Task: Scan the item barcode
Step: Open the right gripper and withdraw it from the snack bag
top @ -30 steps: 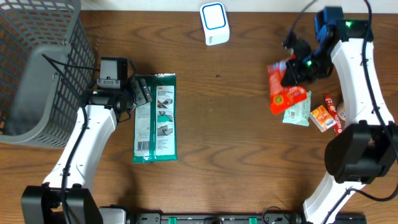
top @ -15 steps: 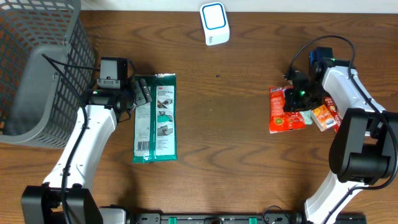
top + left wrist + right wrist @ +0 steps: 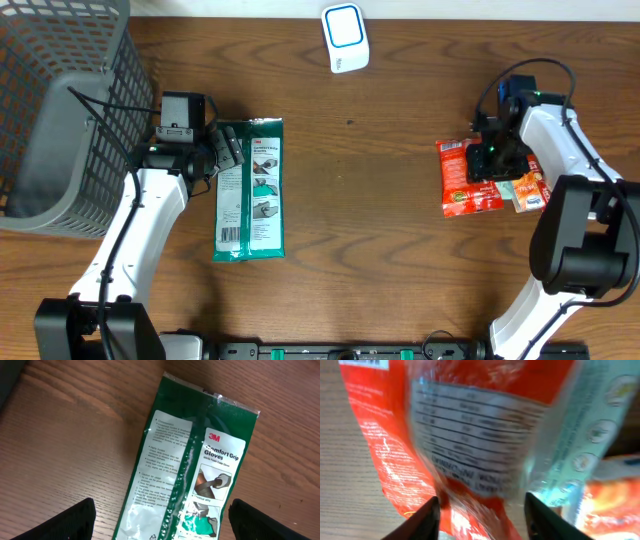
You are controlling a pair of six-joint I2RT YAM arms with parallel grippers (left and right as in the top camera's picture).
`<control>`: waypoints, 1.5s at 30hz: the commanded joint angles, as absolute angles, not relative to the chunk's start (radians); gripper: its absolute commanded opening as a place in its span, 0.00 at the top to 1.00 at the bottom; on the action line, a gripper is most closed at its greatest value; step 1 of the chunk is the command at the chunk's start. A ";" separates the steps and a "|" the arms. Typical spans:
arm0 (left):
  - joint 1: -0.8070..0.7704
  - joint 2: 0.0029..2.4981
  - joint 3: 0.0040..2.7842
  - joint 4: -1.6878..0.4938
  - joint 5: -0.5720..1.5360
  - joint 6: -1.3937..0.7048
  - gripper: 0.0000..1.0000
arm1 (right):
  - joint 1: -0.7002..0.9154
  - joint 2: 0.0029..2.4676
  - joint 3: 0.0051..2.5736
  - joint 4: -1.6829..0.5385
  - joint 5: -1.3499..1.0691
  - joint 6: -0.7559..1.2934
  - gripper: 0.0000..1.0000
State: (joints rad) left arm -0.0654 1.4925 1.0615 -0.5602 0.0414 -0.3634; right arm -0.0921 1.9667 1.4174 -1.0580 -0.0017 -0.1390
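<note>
right gripper (image 3: 482,521): jaws parted, nothing pinched; fingertips (image 3: 427,519) stand either side of the near end of the red packet (image 3: 468,178)
right wrist view: blurred; shows the packet's printed white panel with rows of small text, unreadable; no barcode can be made out here
right wrist and overhead: pale teal packet (image 3: 580,445) overlaps the red packet's right edge, orange packet (image 3: 615,500) beyond it
overhead only: red packet lies flat on the table (image 3: 360,230) at the right side, gripper over its top right corner; contact with it cannot be told
left gripper (image 3: 162,522): spread wide, empty; both fingers (image 3: 75,520) at the bottom corners of the left wrist frame
left wrist only: green glove pack (image 3: 200,470) reads "3M Comfort Grip Gloves", text panel on its left half, lying slanted on the wood
overhead only: glove pack sits left of centre, short side toward the robot, left gripper at its upper left corner
scanner (image 3: 345,38): white with blue face, far edge of table, centre; well apart from the red packet and from both grippers; seen from overhead only
basket (image 3: 60,110): grey mesh, far left, just beside the left arm; overhead only
small orange packets (image 3: 530,190): just right of the red packet, under the right arm
</note>
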 commanded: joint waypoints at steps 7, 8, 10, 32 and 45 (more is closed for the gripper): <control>-0.062 1.503 1.049 -0.560 0.025 -0.368 0.14 | -0.075 1.831 1.455 -1.038 -0.086 -0.068 0.33; -0.062 1.503 1.049 -0.560 0.025 -0.368 0.14 | -0.074 1.832 1.454 -1.029 -0.150 -0.068 0.36; -0.062 1.503 1.049 -0.560 0.025 -0.368 0.14 | -0.071 1.833 1.449 -1.009 -0.258 -0.069 0.39; -0.062 1.503 1.049 -0.560 0.025 -0.368 0.14 | -0.078 1.835 1.259 -0.803 0.006 -0.012 0.85; -0.062 1.503 1.049 -0.560 0.025 -0.368 0.14 | -0.056 1.759 1.271 -0.789 -0.548 -0.035 0.66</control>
